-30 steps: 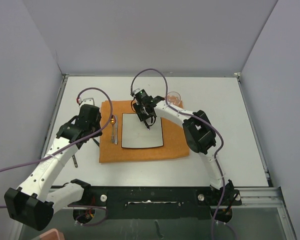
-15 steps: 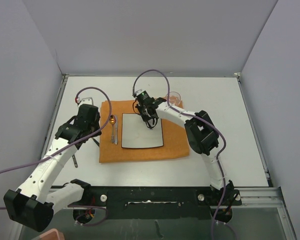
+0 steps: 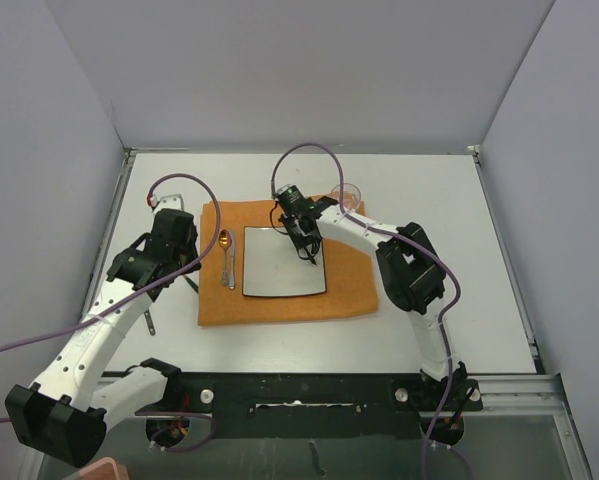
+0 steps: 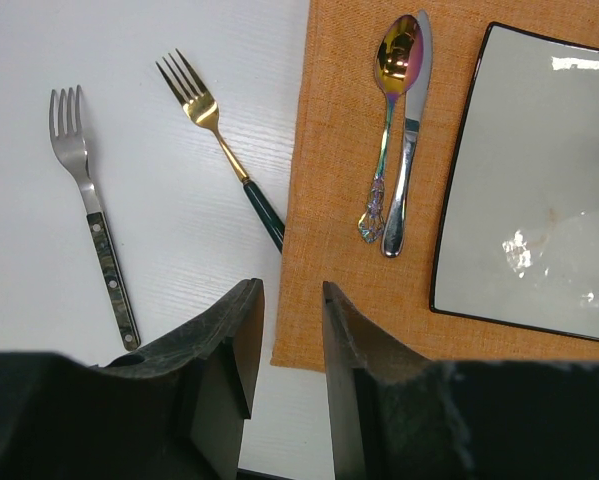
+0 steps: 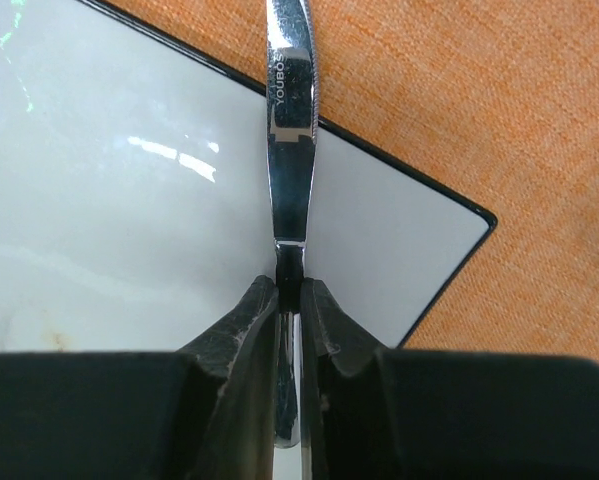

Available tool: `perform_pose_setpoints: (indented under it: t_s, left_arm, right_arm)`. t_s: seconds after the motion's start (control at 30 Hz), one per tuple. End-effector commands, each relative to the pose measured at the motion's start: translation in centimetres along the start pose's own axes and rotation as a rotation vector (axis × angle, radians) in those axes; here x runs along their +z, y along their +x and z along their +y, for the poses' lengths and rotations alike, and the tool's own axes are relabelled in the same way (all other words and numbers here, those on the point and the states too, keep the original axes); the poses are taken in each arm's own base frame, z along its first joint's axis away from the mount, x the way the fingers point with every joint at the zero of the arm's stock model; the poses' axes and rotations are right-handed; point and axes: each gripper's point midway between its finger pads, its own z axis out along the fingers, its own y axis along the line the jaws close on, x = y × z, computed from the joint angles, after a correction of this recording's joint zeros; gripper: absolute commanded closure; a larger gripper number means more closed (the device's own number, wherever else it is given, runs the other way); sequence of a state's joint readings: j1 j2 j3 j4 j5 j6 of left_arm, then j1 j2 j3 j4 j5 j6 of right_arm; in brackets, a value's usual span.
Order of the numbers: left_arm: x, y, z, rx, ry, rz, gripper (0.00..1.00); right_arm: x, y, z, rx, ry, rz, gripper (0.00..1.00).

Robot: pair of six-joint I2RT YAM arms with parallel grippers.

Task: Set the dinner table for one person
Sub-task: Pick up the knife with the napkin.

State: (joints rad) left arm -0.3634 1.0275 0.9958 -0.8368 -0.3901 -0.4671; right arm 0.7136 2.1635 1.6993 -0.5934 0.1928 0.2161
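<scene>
1. dinner table (image 3: 459,250): white top lying under both arms and carrying everything listed below.
2. orange mat (image 3: 279,310): lying at the table's middle and serving as the place setting's base.
3. square plate (image 3: 274,280): sitting on the mat, black-rimmed and bare.
4. right gripper (image 5: 289,290): pinching tight on a steel utensil (image 5: 291,120), apparently a knife, and holding it across the plate's far edge.
5. left gripper (image 4: 289,295): hanging part-open over the mat's left edge, gripping nothing.
6. gold fork (image 4: 214,120) and silver fork (image 4: 84,200): lying off the mat on bare tabletop, the gold one's handle reaching the mat's edge.
7. spoon (image 4: 394,60) and table knife (image 4: 411,140): lying side by side on the mat, just left of the plate.
8. glass (image 3: 347,192): standing at the mat's far right corner.

Status, as a judgement: the setting is looking over half done. Mat, plate, spoon, knife and glass are in place, while the held utensil and a fork are awaiting placement.
</scene>
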Motion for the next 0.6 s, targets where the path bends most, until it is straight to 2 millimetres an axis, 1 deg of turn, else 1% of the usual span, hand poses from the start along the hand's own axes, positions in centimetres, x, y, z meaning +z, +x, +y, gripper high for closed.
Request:
perform_pose_setpoints:
  t_s: [0.0, 0.13, 0.3, 0.43, 0.57]
  left_arm:
    - [-1.0, -2.2, -0.3, -0.047, 0.023, -0.073, 0.71]
    - [-0.8, -2.0, -0.5, -0.049, 0.031, -0.068, 0.71]
    - [-0.7, -1.9, -0.7, -0.05, 0.041, -0.065, 0.71]
    - [-0.7, -2.1, -0.8, -0.051, 0.047, -0.068, 0.71]
    - [-0.9, -2.4, -1.0, -0.053, 0.054, -0.077, 0.71]
  right_arm:
    - [-4.9, -3.1, -1.4, 0.0, 0.04, -0.094, 1.0]
    - [-7.0, -4.3, -2.1, 0.014, 0.064, -0.141, 1.0]
    - [-9.0, -4.6, -3.3, 0.029, 0.108, -0.166, 1.0]
    - [-10.2, -3.5, -5.0, 0.052, 0.179, -0.156, 1.0]
    - [-11.4, -1.8, -7.1, 0.123, 0.259, -0.147, 1.0]
